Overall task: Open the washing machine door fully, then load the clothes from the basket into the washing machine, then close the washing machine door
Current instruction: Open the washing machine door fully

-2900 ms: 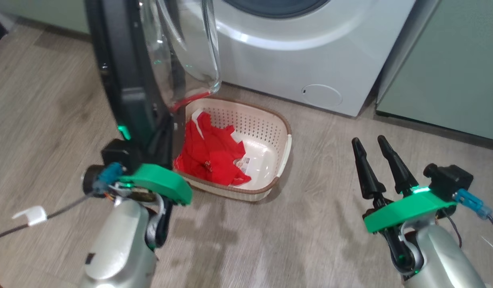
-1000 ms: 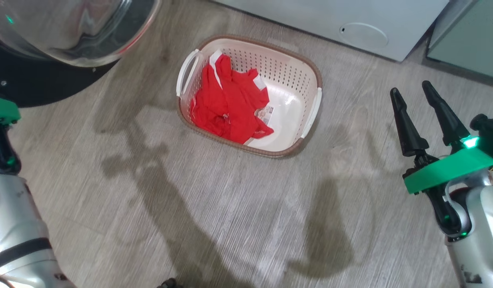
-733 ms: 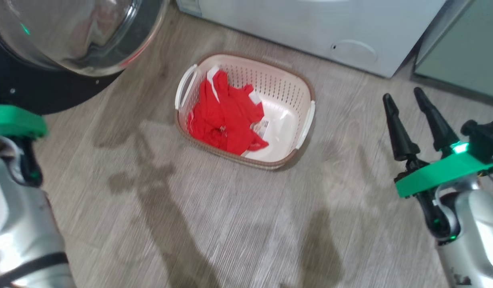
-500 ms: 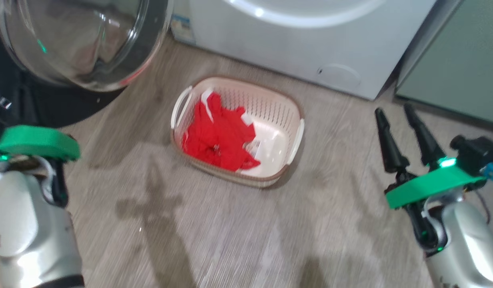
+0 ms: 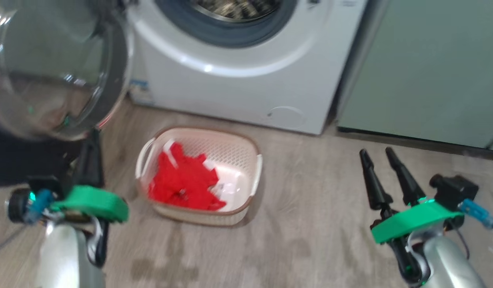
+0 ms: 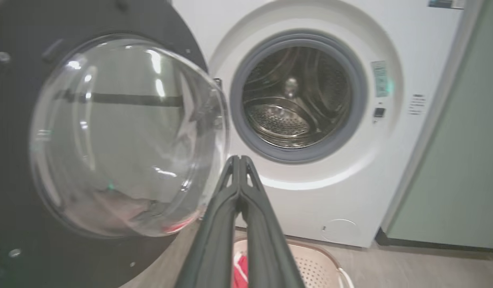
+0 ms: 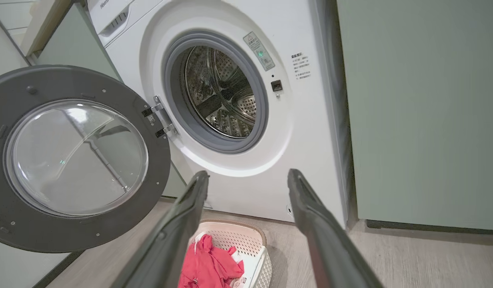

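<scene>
In your head view the washing machine (image 5: pixel 238 92) sits at the top centre, its steel drum (image 6: pixel 296 96) bare behind the grey gasket. The washing machine door (image 5: pixel 50 72) stands swung open at the upper left, with the clear glass bowl bulging toward you inside its black rim. Below the machine, at the middle of the frame, the basket (image 5: pixel 234 156) rests on the wooden floor (image 5: pixel 310 224). The clothes (image 5: pixel 180 184) lie inside it as a red heap against its left side, and the right part of its bottom is bare. Your left gripper (image 6: pixel 239 160) has its two fingers pressed together on nothing; in the left wrist view the tips come up at the centre, just right of the glass bowl's edge. Your right gripper (image 5: pixel 376 152), at the lower right, has its fingers spread apart and empty, well apart from the basket. A pale green cabinet (image 5: pixel 426 68) takes the upper right, beside the machine
</scene>
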Available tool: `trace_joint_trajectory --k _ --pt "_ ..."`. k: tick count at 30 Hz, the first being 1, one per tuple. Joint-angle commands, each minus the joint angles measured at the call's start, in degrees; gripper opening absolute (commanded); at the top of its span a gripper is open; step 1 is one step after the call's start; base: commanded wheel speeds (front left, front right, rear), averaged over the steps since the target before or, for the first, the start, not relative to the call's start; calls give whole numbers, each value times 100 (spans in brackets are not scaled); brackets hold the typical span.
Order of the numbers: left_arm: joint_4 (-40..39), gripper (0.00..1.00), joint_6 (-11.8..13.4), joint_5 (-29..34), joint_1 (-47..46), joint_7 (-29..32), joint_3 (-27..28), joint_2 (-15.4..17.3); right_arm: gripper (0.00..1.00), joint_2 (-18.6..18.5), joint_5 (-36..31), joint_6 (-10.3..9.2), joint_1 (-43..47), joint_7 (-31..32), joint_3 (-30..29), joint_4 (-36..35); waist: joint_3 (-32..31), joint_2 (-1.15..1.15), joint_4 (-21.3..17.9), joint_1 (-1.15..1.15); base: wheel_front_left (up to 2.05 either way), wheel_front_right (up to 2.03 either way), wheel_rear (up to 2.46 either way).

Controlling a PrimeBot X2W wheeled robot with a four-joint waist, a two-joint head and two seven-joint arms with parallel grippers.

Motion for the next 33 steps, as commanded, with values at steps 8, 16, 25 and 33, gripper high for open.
trace_joint_trajectory --k 8,16,25,33 --pt "-881 0 80 -351 590 -28 -307 101 100 180 -47 1 121 -91 -65 -307 -345 0 -777 0 0 0 0" --pt "-1380 0 487 -759 1097 -28 -734 99 100 289 -196 1 378 -93 -390 -639 -400 0 -1085 0 0 0 0" --pt "-1443 0 825 -917 1465 -28 -1103 99 100 390 -313 1 564 -93 -555 -828 -387 0 -1205 0 0 0 0" --pt "-1429 100 935 -838 1510 -28 -1190 99 100 433 -380 1 619 -94 -593 -841 -384 0 -1157 0 0 0 0"
